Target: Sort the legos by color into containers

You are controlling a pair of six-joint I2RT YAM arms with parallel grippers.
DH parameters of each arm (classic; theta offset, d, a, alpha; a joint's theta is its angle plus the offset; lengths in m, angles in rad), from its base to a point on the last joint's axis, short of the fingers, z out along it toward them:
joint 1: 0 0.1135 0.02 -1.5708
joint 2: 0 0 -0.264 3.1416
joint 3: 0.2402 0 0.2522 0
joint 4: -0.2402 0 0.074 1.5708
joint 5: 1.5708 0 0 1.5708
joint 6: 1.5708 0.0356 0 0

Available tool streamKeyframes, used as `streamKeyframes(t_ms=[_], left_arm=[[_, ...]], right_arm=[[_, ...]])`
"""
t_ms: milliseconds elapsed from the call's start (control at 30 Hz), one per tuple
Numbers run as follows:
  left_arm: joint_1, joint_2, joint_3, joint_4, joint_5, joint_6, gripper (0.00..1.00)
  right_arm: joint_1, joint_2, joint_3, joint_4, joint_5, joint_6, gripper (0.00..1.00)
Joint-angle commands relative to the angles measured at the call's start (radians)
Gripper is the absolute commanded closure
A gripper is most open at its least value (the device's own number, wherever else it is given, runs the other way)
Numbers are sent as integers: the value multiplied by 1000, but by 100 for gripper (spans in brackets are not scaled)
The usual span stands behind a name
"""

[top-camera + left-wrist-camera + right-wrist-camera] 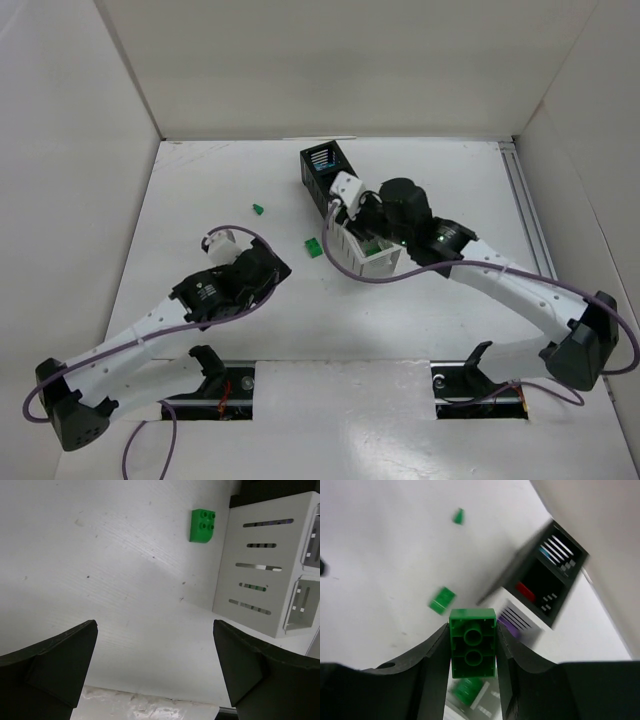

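Note:
The containers are a joined row: black bins (323, 166) at the far end, white bins (374, 262) at the near end. My right gripper (348, 205) hangs over the row, shut on a green lego (472, 642). Under it, a white bin holds another green lego (468, 690). A purple lego (508, 625), a red one (525, 591) and a cyan one (544, 554) lie in the bins beyond. Two green legos (312, 247) (258, 209) lie loose on the table. My left gripper (222, 241) is open and empty (155, 626), left of the white bin (260, 565) and short of the nearer green lego (202, 525).
White walls enclose the table (200, 200) at the back and on both sides. A metal rail (525, 200) runs along the right edge. Purple cables (340, 262) trail from both arms, one looping by the white bins.

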Motion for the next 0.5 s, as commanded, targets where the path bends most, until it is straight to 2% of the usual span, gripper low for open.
streamKeyframes(t_ms=[0, 100, 167, 233, 267, 300, 367, 467], left_arm=[[3, 66, 85, 107, -20, 111, 0], [3, 118, 132, 130, -20, 171, 0], [26, 172, 151, 168, 10, 206, 0], [44, 227, 166, 200, 50, 252, 0], [66, 244, 178, 200, 62, 277, 0], [77, 261, 192, 211, 75, 277, 0], [86, 302, 201, 223, 84, 302, 0], [106, 351, 214, 259, 93, 351, 0]], right_arm=[[-100, 8, -87, -64, -16, -54, 75], [-140, -1, -113, -64, -37, -77, 71], [-140, -1, -123, -52, -37, -88, 61], [-140, -1, -123, -52, -46, -88, 57], [-140, -1, -123, -52, -46, -88, 40], [-140, -10, -123, -52, -46, -88, 33], [-140, -33, -123, -52, -32, -88, 25], [-140, -99, -114, -66, 17, -88, 18]])
